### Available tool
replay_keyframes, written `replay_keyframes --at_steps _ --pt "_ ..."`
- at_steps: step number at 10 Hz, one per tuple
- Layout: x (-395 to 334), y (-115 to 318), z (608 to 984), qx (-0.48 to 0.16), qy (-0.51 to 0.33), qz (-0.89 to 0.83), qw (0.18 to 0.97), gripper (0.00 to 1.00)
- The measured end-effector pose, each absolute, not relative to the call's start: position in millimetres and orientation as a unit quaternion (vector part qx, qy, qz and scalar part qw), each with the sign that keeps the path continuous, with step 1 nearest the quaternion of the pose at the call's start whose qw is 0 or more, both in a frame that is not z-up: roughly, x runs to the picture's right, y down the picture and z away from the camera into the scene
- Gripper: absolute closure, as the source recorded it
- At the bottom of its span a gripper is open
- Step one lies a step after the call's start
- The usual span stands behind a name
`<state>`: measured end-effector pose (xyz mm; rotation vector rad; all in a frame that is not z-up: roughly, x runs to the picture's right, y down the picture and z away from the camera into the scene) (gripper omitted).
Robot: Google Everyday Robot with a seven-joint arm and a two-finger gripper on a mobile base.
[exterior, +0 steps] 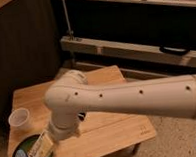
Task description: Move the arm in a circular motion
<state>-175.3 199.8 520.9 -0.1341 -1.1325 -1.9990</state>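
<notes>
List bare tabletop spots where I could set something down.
Free: the front-right corner of the table, in front of the arm, and the back-left strip behind the cup. Crowded: front left, where the gripper hangs over the green plate beside the cup.
</notes>
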Motion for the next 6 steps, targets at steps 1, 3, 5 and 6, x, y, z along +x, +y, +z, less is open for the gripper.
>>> replay_keyframes --at_steps 1,3,5,6 --pt "-200 188 523 -0.041 -0.451 -0.803 0.387 0.20" --pt "-235 164 531 -0.030 -0.446 -0.819 0.359 0.20" --pt "-252 131 555 -0.040 -0.427 -0.831 0.355 0.20" --pt "-251 118 567 -0.048 -0.419 -0.833 0.358 0.20"
